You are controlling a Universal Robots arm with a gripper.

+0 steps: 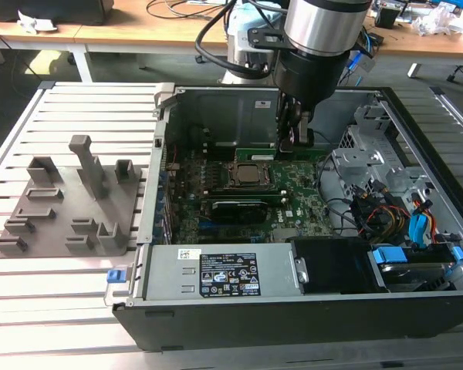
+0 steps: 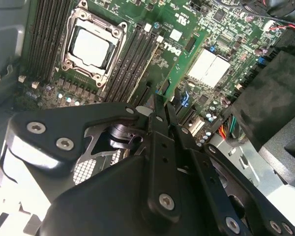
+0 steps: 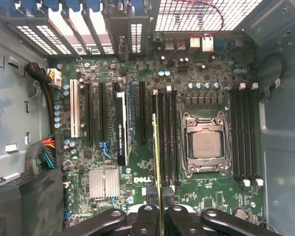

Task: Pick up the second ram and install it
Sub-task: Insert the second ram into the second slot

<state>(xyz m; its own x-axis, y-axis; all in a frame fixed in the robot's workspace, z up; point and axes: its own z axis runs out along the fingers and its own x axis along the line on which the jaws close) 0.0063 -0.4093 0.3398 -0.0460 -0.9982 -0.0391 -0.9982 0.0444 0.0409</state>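
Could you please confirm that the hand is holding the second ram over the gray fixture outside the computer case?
Not quite: the hand is holding the second ram inside the computer case, at the memory slots beside the processor socket, as the first wrist view shows.

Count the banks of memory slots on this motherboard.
2. One bank lies beside the processor socket, under the second ram that the gripper holds. The other bank lies across the socket, near the case wall. None seem hidden.
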